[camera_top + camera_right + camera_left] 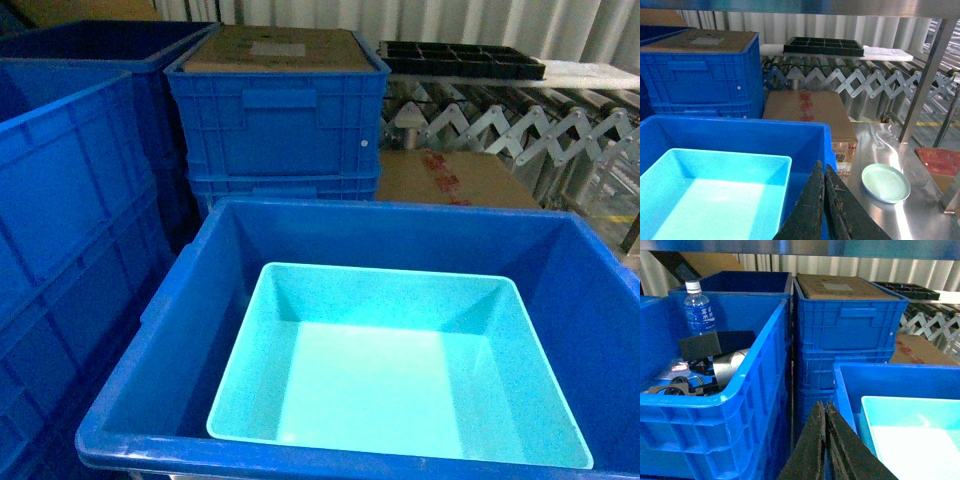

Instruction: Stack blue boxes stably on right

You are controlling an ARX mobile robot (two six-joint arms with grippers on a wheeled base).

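A light turquoise tub (400,370), one of the blue boxes, lies empty inside a big dark-blue crate (250,235) at the front. It also shows in the left wrist view as the tub (915,435) and in the right wrist view as the tub (715,195). My left gripper (824,407) is shut with nothing in it, over the gap left of that crate's wall (845,390). My right gripper (822,167) is shut and empty, above the crate's right rim (825,135). Neither gripper appears in the head view.
Stacked dark-blue crates (280,120) topped with cardboard stand behind. A crate (715,390) on the left holds a water bottle (699,310) and dark gear. Right of the front crate lie a cardboard box (810,112), a pale green plate (886,182), a steel tabletop (890,220) and a roller conveyor (850,80).
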